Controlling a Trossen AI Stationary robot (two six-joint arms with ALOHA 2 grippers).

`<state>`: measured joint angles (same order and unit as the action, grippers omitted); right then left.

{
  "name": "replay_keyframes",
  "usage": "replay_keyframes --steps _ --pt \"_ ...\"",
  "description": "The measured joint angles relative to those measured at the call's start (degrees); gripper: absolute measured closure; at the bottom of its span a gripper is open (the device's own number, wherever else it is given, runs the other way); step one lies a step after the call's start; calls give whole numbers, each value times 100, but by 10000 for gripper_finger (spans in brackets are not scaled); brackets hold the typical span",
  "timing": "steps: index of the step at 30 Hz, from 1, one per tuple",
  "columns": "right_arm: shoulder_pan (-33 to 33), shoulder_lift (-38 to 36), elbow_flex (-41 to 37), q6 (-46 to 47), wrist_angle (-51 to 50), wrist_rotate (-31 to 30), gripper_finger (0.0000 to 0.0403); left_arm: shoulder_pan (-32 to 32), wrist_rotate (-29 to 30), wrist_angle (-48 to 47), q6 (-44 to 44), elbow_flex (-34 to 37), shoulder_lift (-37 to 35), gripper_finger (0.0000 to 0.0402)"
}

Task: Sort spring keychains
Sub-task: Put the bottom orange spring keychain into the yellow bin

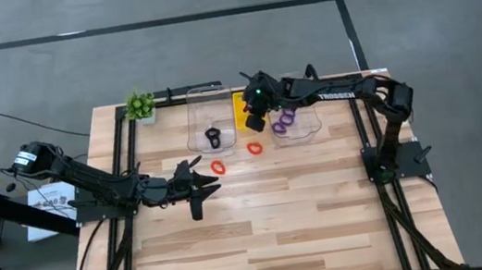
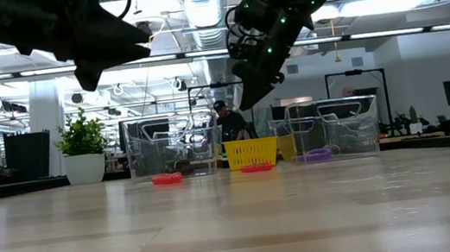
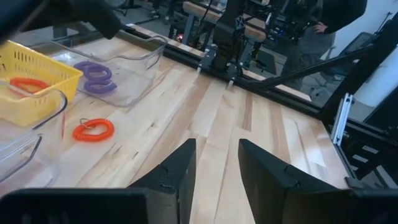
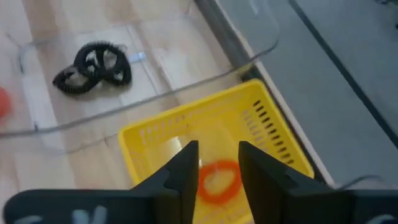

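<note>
My right gripper (image 1: 254,122) (image 4: 219,155) hangs open over the yellow tray (image 4: 273,143), pointing slantwise down. A red-orange spring keychain (image 4: 217,178) lies in the tray below the gap between its fingers. Black keychains (image 4: 93,67) lie in the left clear container (image 1: 203,112), and purple ones (image 1: 284,121) in the right clear container (image 1: 312,124). Two red-orange keychains (image 1: 218,167) (image 1: 254,148) lie flat on the table in front of the containers. My left gripper (image 1: 208,178) (image 3: 216,155) waits open above the table's left middle.
A small green plant (image 1: 140,106) in a white pot stands at the far left corner. Dark frame rails (image 1: 122,151) run along the table's sides. Bare wood (image 1: 281,223) stretches toward the near edge. A person (image 2: 224,122) stands in the room behind the table.
</note>
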<state>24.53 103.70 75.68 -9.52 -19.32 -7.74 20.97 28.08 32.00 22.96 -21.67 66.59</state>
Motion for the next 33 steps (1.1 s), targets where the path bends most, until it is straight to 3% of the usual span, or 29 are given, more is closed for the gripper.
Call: replay_keyframes --steps 6,12,18,28,33 --pt "-199 -248 -11 2 -209 -51 273 0 0 -122 0 2 0 285" --pt "-790 -944 -9 -2 -295 -711 295 0 36 -670 139 7 110 285" --pt "-1592 -1915 -9 181 -636 -1556 309 -54 125 -704 213 4 773 285" --pt "-3214 -3443 -7 891 -1571 -3300 310 -664 518 -662 2412 -19 2302 285" --pt "-4024 -3914 -7 1434 -2047 -4192 310 -798 525 -615 2594 -194 2564 285"
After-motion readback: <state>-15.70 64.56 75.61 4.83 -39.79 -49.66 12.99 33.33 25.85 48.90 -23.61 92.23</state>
